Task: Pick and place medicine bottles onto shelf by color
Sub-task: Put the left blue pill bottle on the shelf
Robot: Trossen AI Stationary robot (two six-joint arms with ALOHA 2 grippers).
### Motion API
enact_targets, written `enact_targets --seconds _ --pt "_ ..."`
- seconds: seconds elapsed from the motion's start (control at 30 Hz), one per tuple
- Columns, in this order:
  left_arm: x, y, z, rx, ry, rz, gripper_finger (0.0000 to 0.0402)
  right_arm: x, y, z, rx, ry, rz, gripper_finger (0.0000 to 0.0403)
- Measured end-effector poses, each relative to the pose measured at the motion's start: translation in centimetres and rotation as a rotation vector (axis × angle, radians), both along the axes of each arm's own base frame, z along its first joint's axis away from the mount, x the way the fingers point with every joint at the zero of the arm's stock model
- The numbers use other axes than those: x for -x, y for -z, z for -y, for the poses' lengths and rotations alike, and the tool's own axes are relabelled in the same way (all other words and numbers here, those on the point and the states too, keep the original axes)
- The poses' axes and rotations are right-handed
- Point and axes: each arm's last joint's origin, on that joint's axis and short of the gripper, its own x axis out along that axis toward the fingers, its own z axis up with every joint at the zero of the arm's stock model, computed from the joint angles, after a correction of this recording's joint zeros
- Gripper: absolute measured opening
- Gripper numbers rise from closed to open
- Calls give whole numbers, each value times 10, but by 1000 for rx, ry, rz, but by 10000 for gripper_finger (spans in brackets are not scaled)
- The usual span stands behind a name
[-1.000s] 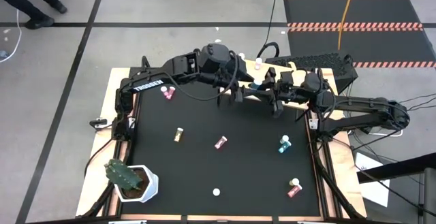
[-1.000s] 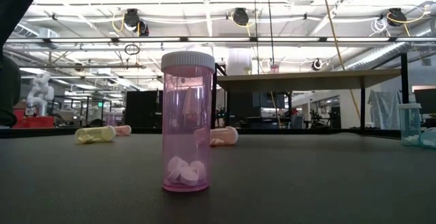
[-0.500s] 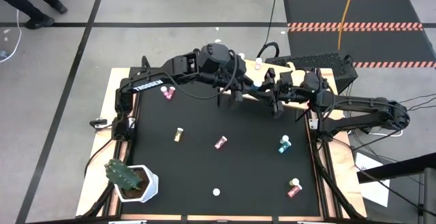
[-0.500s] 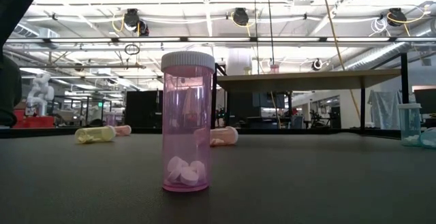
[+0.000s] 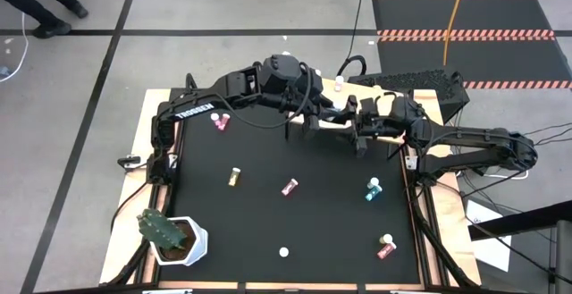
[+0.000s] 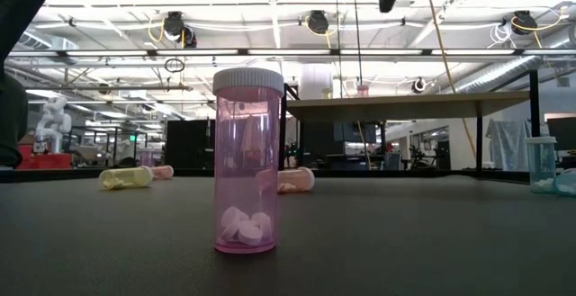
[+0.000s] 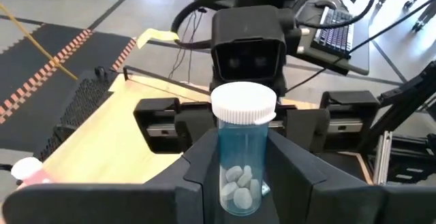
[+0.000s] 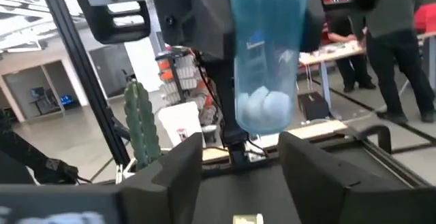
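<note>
The black table [image 5: 268, 222] carries everything, and both arms are bunched at its far edge. The left arm [image 5: 214, 97] reaches in from the far left corner and the right arm [image 5: 474, 142] from the right edge. They meet nose to nose above the wooden shelf [image 6: 405, 107], which stands along that far edge on thin black legs.

The cactus in its white pot [image 5: 170, 236] sits out of it all at the near left corner.

Now the business end. The left gripper [image 7: 242, 183] is clamped on a teal medicine bottle [image 7: 242, 149], one finger on each side of the body. The bottle's long axis runs up and down, white cap on top and pills settled at the bottom.

The right gripper [image 8: 240, 166] faces it head on. Its fingers are spread wide and stand clear of the bottle, holding nothing.

So the teal bottle belongs to the left arm, lifted off the table, with the shelf just below and beside it. The placing looks like a lowering job for the left arm, keeping the bottle upright.

Plenty is left on the tabletop:
- a pink bottle [image 5: 220, 121] towards the far left
- a yellow one [image 5: 234, 176] and a pink one [image 5: 290, 187] lying mid-table
- another teal one [image 5: 372, 189] towards the right
- a red one [image 5: 385, 247] by the near right corner
- an upright pink bottle [image 6: 247, 161] at the near edge
</note>
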Motion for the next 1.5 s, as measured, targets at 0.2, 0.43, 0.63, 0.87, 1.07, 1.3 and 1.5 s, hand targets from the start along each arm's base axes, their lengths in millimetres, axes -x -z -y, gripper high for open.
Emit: enact_targets --seconds 0.2,0.43,0.63,0.87,1.07,1.3,1.5 --pt "1 3 0 -41 -23 -38 102 11 13 0 -40 45 -180 230" --pt "3 11 -2 -102 -45 -112 102 59 -12 -2 51 261 -109 235" --pt "-7 25 1 -172 -6 -117 102 71 -44 -3 142 284 0 235" --pt "-18 46 4 -220 27 -117 102 51 -43 -2 148 162 -47 236" --pt "-22 55 7 -200 55 -122 102 40 -35 -4 144 106 -101 236" --pt "-23 55 10 -199 66 -116 102 33 -27 -3 137 77 -162 236" --pt "-23 55 11 -197 66 -116 102 34 -25 -3 134 76 -175 215"
